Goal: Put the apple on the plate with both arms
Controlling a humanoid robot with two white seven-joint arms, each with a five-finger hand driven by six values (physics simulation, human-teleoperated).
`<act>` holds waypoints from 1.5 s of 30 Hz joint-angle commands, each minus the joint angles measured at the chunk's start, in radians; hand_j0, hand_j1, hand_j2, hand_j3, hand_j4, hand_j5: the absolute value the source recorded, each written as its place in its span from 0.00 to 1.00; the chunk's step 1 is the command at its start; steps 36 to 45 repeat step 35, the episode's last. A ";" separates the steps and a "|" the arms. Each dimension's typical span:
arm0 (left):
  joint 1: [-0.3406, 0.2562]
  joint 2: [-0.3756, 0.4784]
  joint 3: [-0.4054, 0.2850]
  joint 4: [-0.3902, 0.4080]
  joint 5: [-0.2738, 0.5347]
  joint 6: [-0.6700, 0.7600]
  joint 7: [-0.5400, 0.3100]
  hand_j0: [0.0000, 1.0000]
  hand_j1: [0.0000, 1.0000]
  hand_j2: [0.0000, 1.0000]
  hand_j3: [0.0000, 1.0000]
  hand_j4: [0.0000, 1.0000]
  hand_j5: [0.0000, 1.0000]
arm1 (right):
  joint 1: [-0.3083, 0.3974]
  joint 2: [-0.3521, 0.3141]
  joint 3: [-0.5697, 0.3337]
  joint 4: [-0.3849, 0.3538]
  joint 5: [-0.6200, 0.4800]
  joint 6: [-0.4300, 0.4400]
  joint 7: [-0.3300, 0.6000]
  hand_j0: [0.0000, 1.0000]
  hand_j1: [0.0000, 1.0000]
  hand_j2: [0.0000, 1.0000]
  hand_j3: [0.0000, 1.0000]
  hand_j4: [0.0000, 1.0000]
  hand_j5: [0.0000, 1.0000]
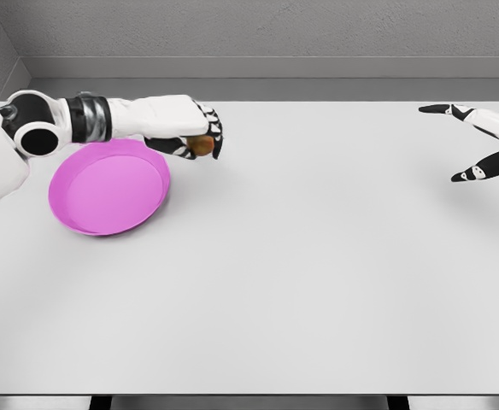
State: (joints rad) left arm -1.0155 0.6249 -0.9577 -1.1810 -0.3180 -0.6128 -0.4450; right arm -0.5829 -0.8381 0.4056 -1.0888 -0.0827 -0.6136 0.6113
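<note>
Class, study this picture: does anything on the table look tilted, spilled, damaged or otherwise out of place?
Nothing is spilled or broken. The pink plate lies on the table at the left. The left hand holds the apple just past the plate's far right rim, not over it. The right hand is open at the right edge.

A single head view looks down and forward from above the near edge of the white table [318, 282], taking in almost the whole top from the near edge at the bottom of the picture to the far edge, where a grey wall rises. The left arm [104, 118] enters from the picture's left along the far left part of the table, beside the pink plate [104, 190]; the right hand [480, 145] shows at the far right edge. The camera stands moderately far off, high enough to flatten the tabletop.
</note>
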 commanded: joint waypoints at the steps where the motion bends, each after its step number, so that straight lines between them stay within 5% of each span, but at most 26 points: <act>1: 0.002 0.179 0.034 -0.009 0.071 0.002 0.000 0.44 0.44 0.44 0.44 0.44 0.44 | 0.000 -0.001 -0.001 0.000 -0.008 0.003 0.000 1.00 1.00 1.00 1.00 1.00 1.00; 8: 0.048 0.208 0.024 0.018 0.059 0.002 -0.006 0.46 0.46 0.46 0.46 0.46 0.46 | 0.000 -0.001 -0.001 0.000 -0.008 0.003 0.000 1.00 1.00 1.00 1.00 1.00 1.00; 10: 0.057 0.208 0.022 0.018 0.059 0.002 -0.004 0.58 0.58 0.58 0.58 0.58 0.58 | 0.000 -0.003 -0.001 0.000 -0.008 0.003 0.000 1.00 1.00 1.00 1.00 1.00 1.00; 12: 0.061 0.208 0.022 0.021 0.063 0.002 -0.001 0.86 0.86 0.86 0.86 0.86 0.86 | 0.002 -0.001 -0.001 0.000 -0.008 0.003 0.000 1.00 1.00 1.00 1.00 1.00 1.00; 15: 0.061 0.208 0.022 0.024 0.066 0.002 -0.001 1.00 1.00 1.00 1.00 1.00 1.00 | 0.002 -0.003 -0.001 0.000 -0.008 0.003 0.000 1.00 1.00 1.00 1.00 1.00 1.00; 20: 0.060 0.205 0.024 0.095 0.069 0.002 0.000 1.00 1.00 1.00 1.00 1.00 1.00 | 0.002 -0.003 -0.001 0.000 -0.008 0.003 0.000 1.00 1.00 1.00 1.00 1.00 1.00; 24: 0.049 0.179 0.076 0.365 0.135 0.002 0.005 1.00 1.00 1.00 1.00 1.00 1.00 | 0.000 -0.003 -0.001 0.000 -0.008 0.003 0.000 1.00 1.00 1.00 1.00 1.00 1.00; 30: 0.046 0.142 0.180 0.590 0.134 0.002 0.003 1.00 1.00 1.00 1.00 1.00 1.00 | 0.002 -0.001 -0.001 0.000 -0.008 0.003 0.000 1.00 1.00 1.00 1.00 1.00 1.00; 45: 0.048 0.116 0.178 0.587 0.128 0.002 0.003 1.00 1.00 1.00 1.00 1.00 1.00 | 0.005 -0.003 -0.001 0.000 -0.006 0.003 0.000 1.00 1.00 1.00 1.00 1.00 1.00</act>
